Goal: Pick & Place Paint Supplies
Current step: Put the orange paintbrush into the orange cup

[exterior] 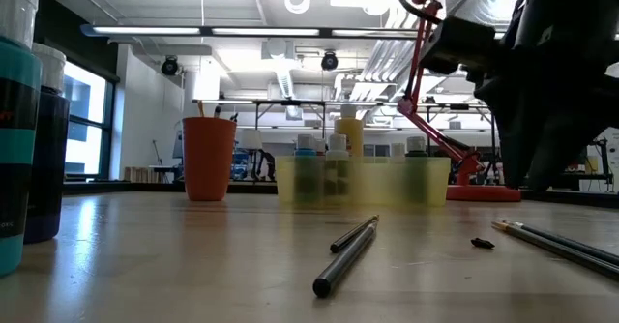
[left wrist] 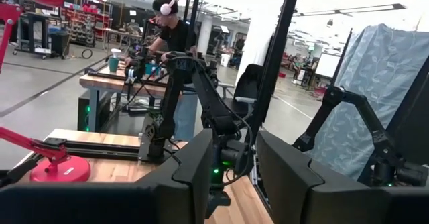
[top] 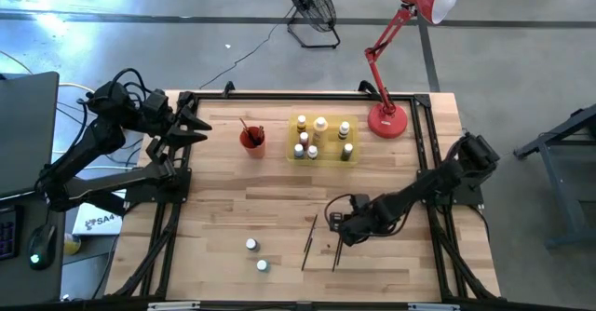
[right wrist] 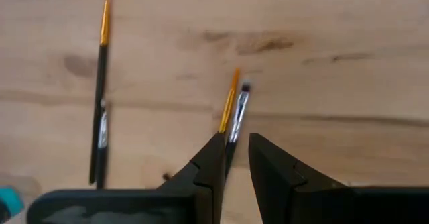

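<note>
your right gripper (right wrist: 231,158) is low on the table, fingers nearly closed above a brush (right wrist: 232,113). it's light, thin, stiff, likely to roll: pinch mid-handle. left gripper (top: 191,125) waits raised, part-open, empty.

Seven pale-capped bottles (top: 321,136) are standing upright at twelve o'clock, two more (top: 256,255) at seven. Thin dark paintbrushes (top: 308,243) are lying flat around five o'clock.

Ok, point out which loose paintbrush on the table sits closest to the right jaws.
The right-hand brush of the right-hand pair lying near the table's front edge: the right gripper is over its tip, while the other pair lies clear, farther left.
</note>
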Tool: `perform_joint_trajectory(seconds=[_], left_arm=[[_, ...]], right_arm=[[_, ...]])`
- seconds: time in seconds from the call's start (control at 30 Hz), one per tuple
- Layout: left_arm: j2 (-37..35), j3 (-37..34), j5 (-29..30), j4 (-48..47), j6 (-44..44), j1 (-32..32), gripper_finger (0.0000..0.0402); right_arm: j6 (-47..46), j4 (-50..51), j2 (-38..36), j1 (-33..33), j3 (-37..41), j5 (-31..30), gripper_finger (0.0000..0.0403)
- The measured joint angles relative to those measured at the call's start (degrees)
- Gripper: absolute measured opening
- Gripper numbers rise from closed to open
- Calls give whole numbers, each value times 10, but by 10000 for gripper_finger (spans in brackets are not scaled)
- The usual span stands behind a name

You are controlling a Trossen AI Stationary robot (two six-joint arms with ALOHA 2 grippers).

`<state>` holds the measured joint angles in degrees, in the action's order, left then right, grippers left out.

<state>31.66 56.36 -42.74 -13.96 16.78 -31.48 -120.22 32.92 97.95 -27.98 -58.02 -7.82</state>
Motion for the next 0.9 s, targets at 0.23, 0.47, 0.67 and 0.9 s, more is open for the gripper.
perform_joint_trajectory(seconds=[0.23, 0.47, 0.67, 0.9], left_arm=[[0, 0, 0, -18, 0, 0, 118], [0, 0, 10, -46, -21, 0, 118], [0, 0, 25, -46, -34, 0, 118], [0, 0, 28, -46, -35, 0, 118]], right_arm=[[4, 16, 0, 16, 0, -18, 58], [4, 16, 0, 18, 0, -31, 57], [5, 10, 0, 17, 0, -39, 57], [5, 13, 0, 17, 0, -43, 57]])
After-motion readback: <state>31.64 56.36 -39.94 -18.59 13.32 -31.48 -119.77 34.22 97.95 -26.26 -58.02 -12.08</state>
